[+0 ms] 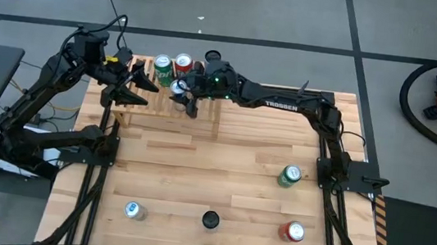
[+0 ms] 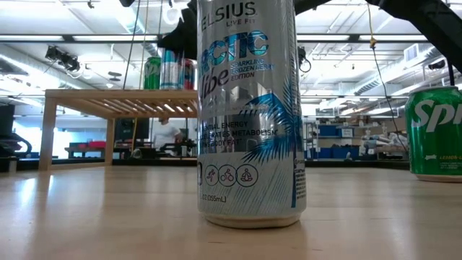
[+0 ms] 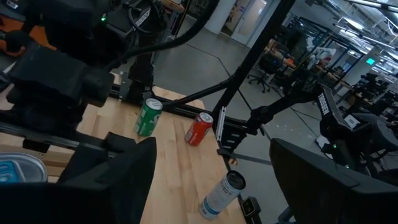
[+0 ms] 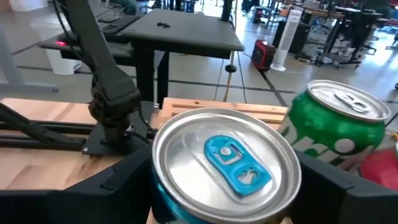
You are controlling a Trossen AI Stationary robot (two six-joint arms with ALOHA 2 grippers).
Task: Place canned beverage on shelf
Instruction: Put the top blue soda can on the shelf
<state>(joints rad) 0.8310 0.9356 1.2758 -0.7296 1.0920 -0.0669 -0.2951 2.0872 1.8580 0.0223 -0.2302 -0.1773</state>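
The right gripper (image 1: pixel 180 93) is part open around a silver can (image 4: pixel 227 163) upright on the shelf (image 1: pixel 203 117), beside the green can (image 1: pixel 163 68), probably to line up the row. The left gripper (image 1: pixel 136 88) hangs open, empty, nearby.

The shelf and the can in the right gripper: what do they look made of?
Shelf: looks like light unfinished wood, matte, with visible slats and square legs. Can: apparently aluminium, with a shiny brushed silver lid and a glossy blue pull tab; the right gripper is part open around it at the shelf.
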